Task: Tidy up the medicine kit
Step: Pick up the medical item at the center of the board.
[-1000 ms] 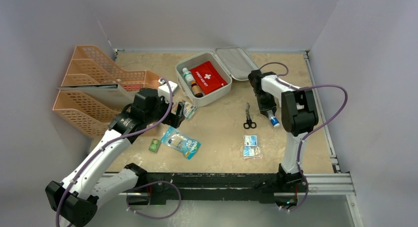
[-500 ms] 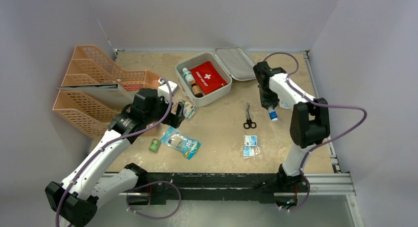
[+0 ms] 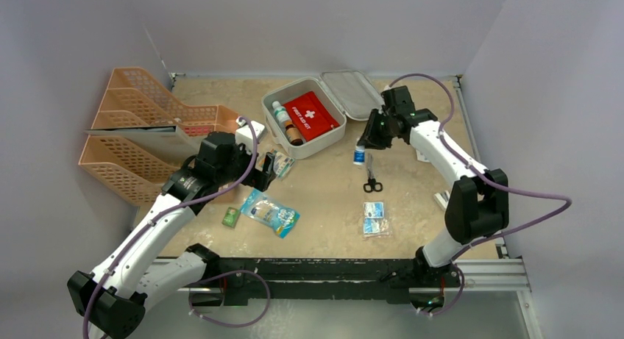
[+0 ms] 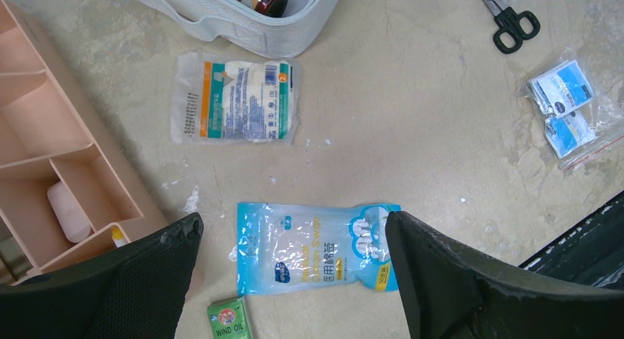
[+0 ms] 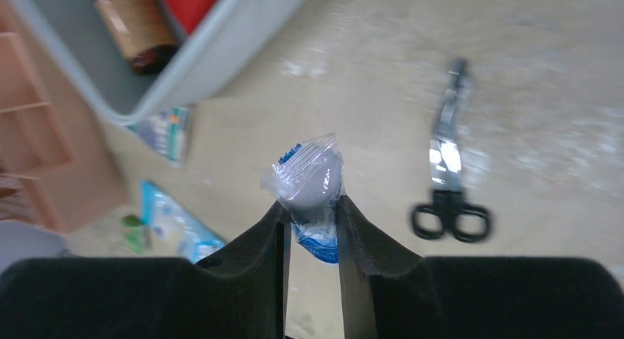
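Top external view: the medicine kit (image 3: 321, 145) sits open at upper centre of the frame, on the far part of the table (image 3: 324, 199), with its grey lid (image 3: 357, 95) folded back to the upper right. Inside lie a red pouch (image 3: 313, 115) with a white cross, a white bottle (image 3: 280, 116) and a brown bottle (image 3: 293, 134), the two bottles along the left side.

Just right of the kit's lower right corner hangs the right gripper (image 3: 366, 140). Its fingers are drawn narrow around a small plastic-wrapped packet (image 5: 309, 181), white with blue print, which sticks out past the fingertips. The packet is held above the table, not inside the case. Directly below it in the frame lie black-handled scissors (image 3: 371, 176), and lower still a clear bag of blue-and-white sachets (image 3: 375, 218).

To the lower left of the kit, the left gripper (image 4: 291, 220) hovers with its jaws spread wide and nothing between them. The left wrist view shows a blue bag of cotton swabs (image 4: 316, 247) on the table beneath the gap. A gauze packet (image 4: 234, 98) lies above that bag, near the kit's wall, and a small green packet (image 4: 229, 320) sits at the bottom edge.

Orange mesh trays (image 3: 140, 133) fill the left of the top view, reaching almost to the kit.
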